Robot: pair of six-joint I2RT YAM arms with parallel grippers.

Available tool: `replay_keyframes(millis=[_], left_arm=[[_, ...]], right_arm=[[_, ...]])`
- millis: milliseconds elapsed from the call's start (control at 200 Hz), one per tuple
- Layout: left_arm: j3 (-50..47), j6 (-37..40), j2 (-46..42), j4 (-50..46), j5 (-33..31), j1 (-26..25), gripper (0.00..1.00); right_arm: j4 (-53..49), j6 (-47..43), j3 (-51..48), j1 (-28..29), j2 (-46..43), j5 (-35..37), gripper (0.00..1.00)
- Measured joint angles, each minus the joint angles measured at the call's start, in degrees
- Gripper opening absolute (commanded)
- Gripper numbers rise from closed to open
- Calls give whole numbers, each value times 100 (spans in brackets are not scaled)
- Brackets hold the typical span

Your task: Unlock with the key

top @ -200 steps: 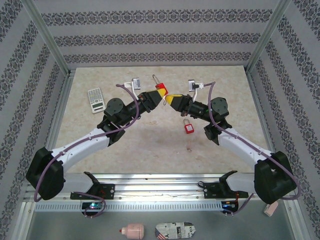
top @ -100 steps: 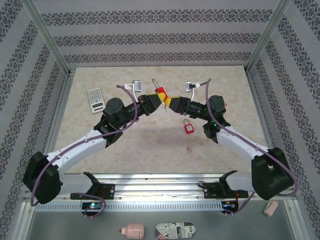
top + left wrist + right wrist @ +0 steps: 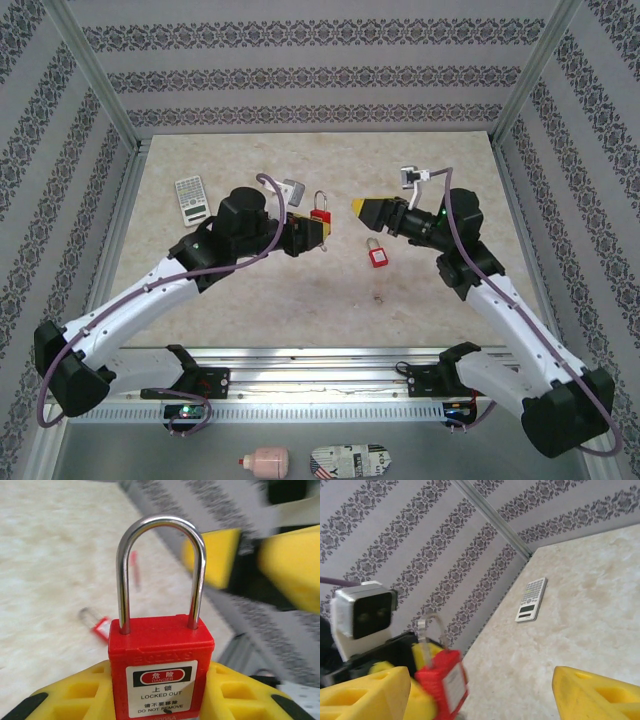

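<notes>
Pinching the red padlock point(image 3: 161, 670) shackle-up, the left gripper point(image 3: 309, 231) holds it just left of the spread, empty right gripper point(image 3: 360, 207) facing it

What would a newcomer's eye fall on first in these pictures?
The red padlock stands out, clamped upright in the left gripper over the middle of the table, its steel shackle closed. Facing it, a little apart, the right gripper stands open and empty. A second red padlock lies on the table near that gripper.
</notes>
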Motion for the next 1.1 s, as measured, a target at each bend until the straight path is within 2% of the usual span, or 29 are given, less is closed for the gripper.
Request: replay_keyframes(millis=[190, 405, 550, 724, 819, 959, 1099], left_arm=[[295, 721, 216, -1027, -914, -229, 0], [302, 1169, 345, -1329, -1475, -605, 0], [299, 1270, 345, -1322, -1582, -640, 0], [299, 1333, 345, -1318, -1587, -651, 0], [297, 1346, 345, -1309, -1591, -702, 0], [234, 1370, 350, -1296, -1602, -741, 0], [83, 1423, 297, -1189, -1537, -743, 0]], right_arm=[[-1082, -721, 957, 485, 345, 424, 70], [-1727, -1145, 1366, 1224, 1091, 920, 59], [-2004, -1316, 1386, 1427, 1314, 1185, 52], [-2024, -1351, 1386, 1464, 1349, 1274, 40], [-2020, -1364, 1388, 1515, 1423, 1283, 27], [-2028, -1397, 1421, 1600, 1513, 1298, 13], [-2048, -1478, 1434, 1613, 1517, 1290, 6]])
